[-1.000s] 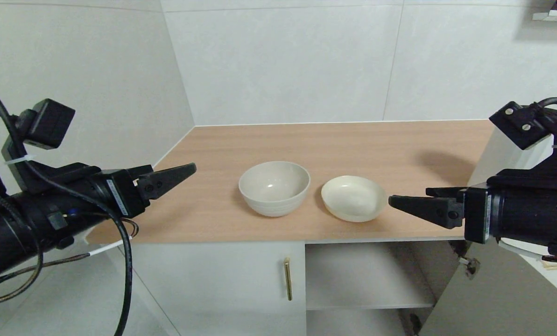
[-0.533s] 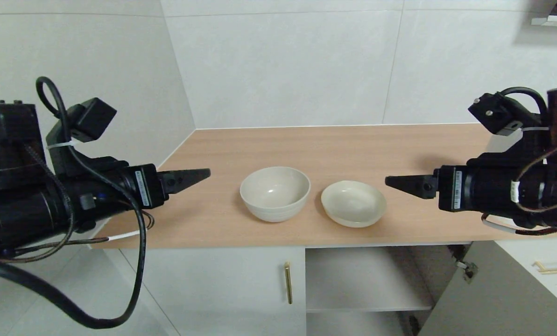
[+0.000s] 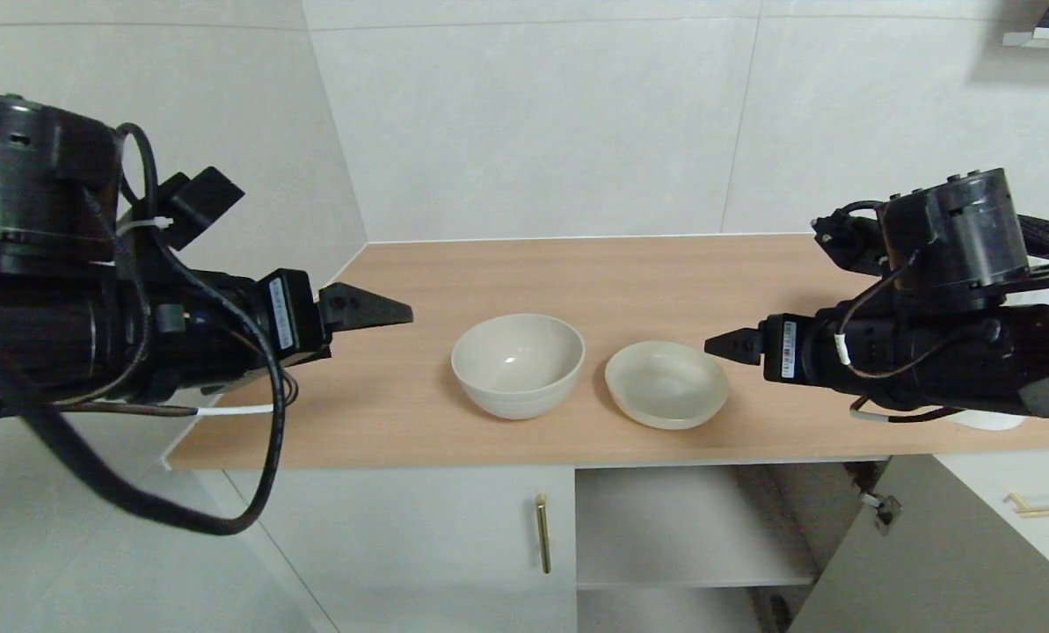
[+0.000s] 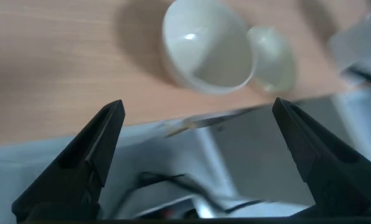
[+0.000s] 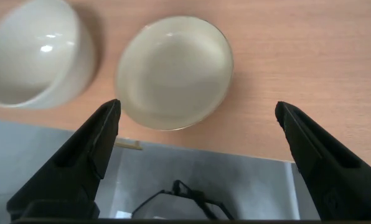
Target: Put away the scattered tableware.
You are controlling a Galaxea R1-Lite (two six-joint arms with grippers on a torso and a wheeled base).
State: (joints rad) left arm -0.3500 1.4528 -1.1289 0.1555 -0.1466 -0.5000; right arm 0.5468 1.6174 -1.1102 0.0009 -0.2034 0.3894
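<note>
Both arms have rolled at the wrist and closed inward since the earlier frames: my left gripper [image 3: 385,311] hangs empty, jaws spread, near the deep bowl [image 3: 517,363], and my right gripper [image 3: 723,345], likewise spread and empty, sits just beside the shallow bowl [image 3: 665,383]. Both bowls stand untouched, side by side on the countertop [image 3: 665,272] above the open cabinet shelf [image 3: 682,519]; I judge the approach under way, nothing yet stored.

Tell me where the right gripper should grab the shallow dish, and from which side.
Probably pinch the shallow dish by its right rim, coming down from above, nearest the right gripper. It sits upright with a low, flared wall, and the deep bowl crowds its left edge.
</note>
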